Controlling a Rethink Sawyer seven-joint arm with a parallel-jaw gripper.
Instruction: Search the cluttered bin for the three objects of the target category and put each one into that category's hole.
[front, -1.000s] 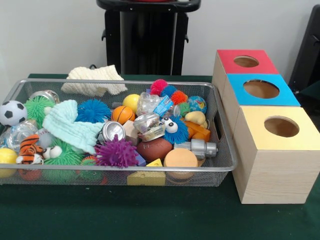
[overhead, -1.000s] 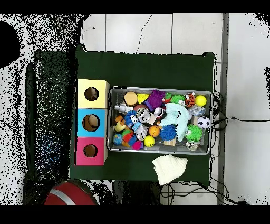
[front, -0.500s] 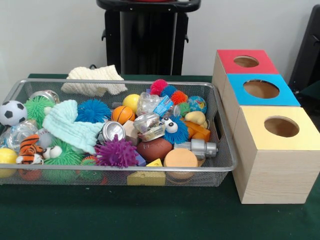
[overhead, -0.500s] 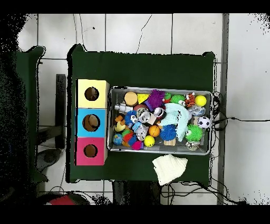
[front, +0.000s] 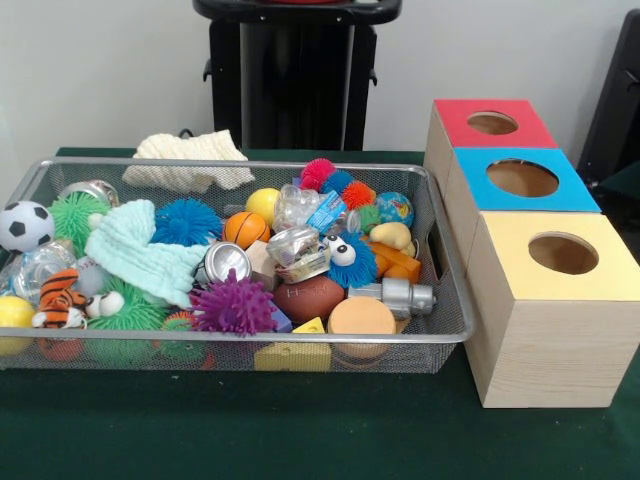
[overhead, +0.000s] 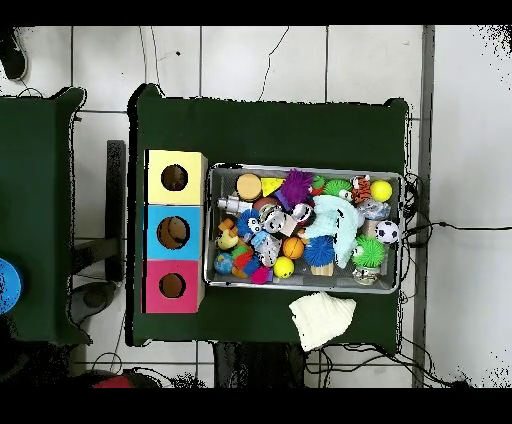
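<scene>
gripper not seen in either view. bin (front: 440, 330) packed at frame centre; wrong toy easily snagged, football (front: 308, 298) half buried.

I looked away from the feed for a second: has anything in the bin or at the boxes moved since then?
Nothing on the table has visibly changed. The bin holds the same pile, with the purple spiky ball, the football and the soccer ball lying as before. The cream cloth stays behind the bin, and the red, blue and yellow boxes are unmoved. The hand is not in view.
</scene>
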